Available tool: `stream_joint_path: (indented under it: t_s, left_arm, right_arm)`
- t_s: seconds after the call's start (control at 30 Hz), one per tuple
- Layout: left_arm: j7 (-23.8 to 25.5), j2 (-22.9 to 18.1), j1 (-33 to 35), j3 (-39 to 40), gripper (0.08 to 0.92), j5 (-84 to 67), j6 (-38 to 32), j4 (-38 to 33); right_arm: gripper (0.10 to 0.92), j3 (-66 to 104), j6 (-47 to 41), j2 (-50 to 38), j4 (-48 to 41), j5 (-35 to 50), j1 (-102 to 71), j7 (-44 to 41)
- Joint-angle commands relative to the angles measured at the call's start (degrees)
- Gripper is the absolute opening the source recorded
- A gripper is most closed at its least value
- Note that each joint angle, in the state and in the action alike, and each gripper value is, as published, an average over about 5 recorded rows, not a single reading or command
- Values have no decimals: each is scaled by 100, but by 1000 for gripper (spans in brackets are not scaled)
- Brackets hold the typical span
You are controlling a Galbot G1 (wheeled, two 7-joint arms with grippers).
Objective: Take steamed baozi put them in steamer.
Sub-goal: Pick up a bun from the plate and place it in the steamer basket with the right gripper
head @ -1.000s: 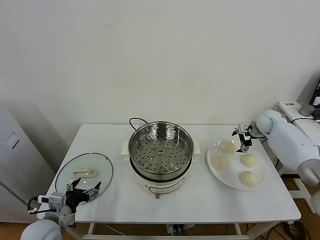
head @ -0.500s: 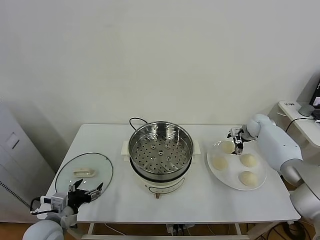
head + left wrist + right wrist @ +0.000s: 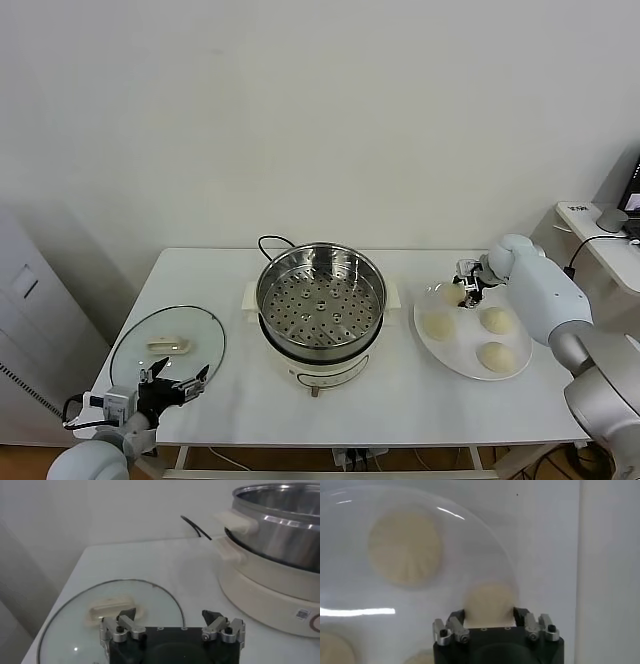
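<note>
Four cream-white baozi lie on a white plate (image 3: pixel 464 346) right of the steamer (image 3: pixel 268 290). My right gripper (image 3: pixel 468 284) is at the plate's far edge, its fingers closed against the sides of the far baozi (image 3: pixel 452 294), which stays at plate level. In the right wrist view this baozi (image 3: pixel 489 597) fills the gap in the gripper (image 3: pixel 489 614). The others (image 3: pixel 438 326) (image 3: pixel 497 320) (image 3: pixel 497 356) lie free. The steel steamer basket is empty. My left gripper (image 3: pixel 175 385) is open and empty at the table's front left; it also shows in the left wrist view (image 3: pixel 170 617).
A round glass lid (image 3: pixel 168 345) with a cream handle lies flat at the front left, just beyond the left gripper, also in the left wrist view (image 3: pixel 75 615). The steamer (image 3: pixel 280 510) stands on a white pot base with side handles and a black cord behind.
My right gripper has moved left along the plate's far edge to the far baozi and closed round it. The left arm has barely moved.
</note>
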Motion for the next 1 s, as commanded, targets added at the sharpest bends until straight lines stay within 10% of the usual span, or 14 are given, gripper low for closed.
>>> stream_joint_path:
  t_s: [0.03,0.6,1.0]
  left_arm:
    - [-23,-14,2,-4,823,2,4,-19]
    - [-103,-60,-6,-23,823,23,52,-85]
    - [-120,4,-169,194,823,28,71,-64]
  right_arm:
    - [544,94,15,27,11,-96,-7,15]
    - [515,-2880,-399,-1357,2821,2725,1744,-618]
    - [523,-3648,1884,-143,2453,4062,3309,-1575]
